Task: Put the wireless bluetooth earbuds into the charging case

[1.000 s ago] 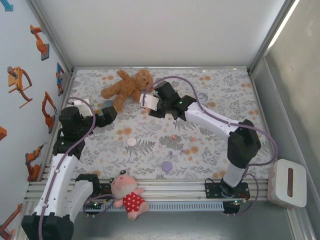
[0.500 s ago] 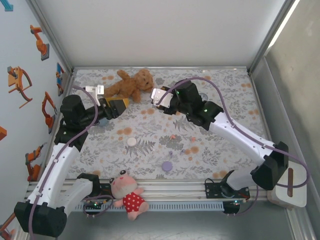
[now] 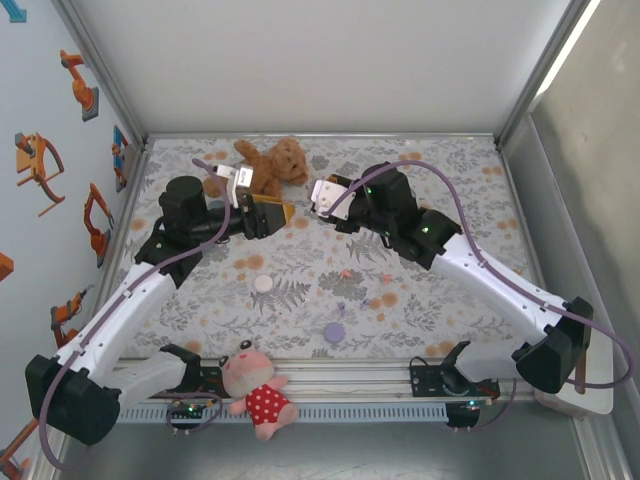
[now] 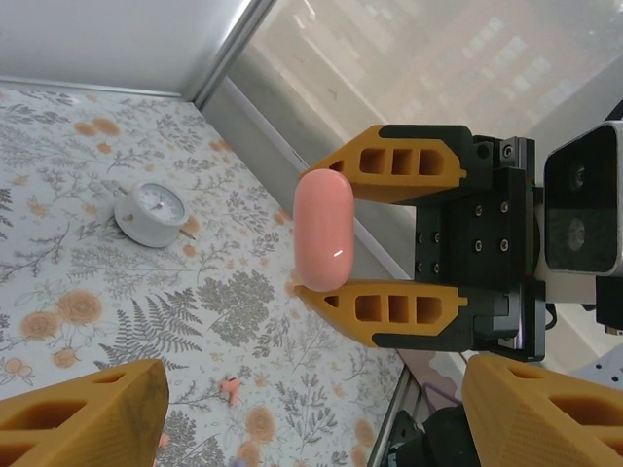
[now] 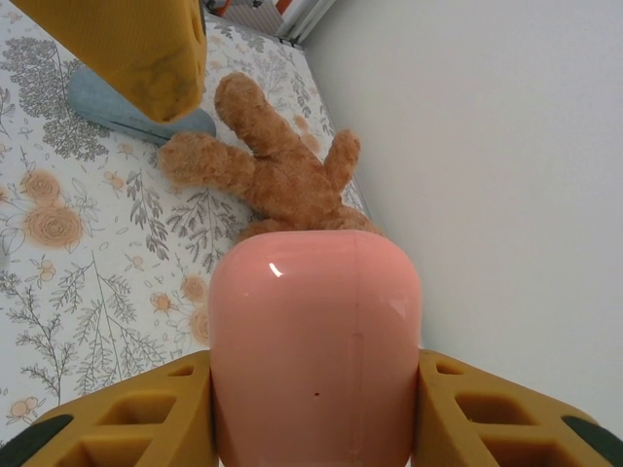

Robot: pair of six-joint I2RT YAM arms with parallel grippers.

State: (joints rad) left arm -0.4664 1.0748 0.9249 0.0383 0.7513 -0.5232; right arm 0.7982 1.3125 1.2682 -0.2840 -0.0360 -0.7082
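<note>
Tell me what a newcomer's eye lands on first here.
First comes the glossy pink charging case, clamped in the right pincer and held up above the flowered cloth. The left pincer is open and faces it. After that, the eye goes to the brown teddy bear lying at the far edge and the pink doll at the near edge.

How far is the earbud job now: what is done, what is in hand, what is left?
Done: the right gripper holds the pink charging case up off the patterned cloth; the case looks closed. In hand: the left gripper faces it, open and empty. Left: a pink earbud lies on the cloth, not yet inserted.
</note>
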